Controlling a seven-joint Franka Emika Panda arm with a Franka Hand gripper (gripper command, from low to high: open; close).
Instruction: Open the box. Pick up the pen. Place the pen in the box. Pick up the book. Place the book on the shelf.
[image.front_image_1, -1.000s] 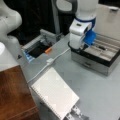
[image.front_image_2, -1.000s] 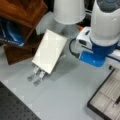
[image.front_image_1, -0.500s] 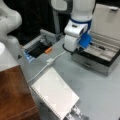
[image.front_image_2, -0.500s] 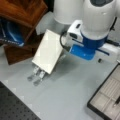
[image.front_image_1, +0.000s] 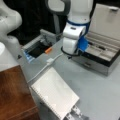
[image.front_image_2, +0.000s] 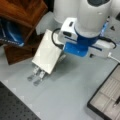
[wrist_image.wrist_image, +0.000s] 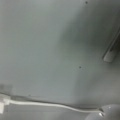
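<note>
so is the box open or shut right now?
Open. In a front view the box has its lid standing upright behind the tray, the compartments exposed, and a dark pen lying inside. The gripper is visible.

Soft, even light throughout, all views blurred, with a dark shadow across the wrist view.

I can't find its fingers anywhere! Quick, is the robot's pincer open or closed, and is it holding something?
Pincer: fingers hidden behind the arm's wrist, so it cannot be told.
</note>
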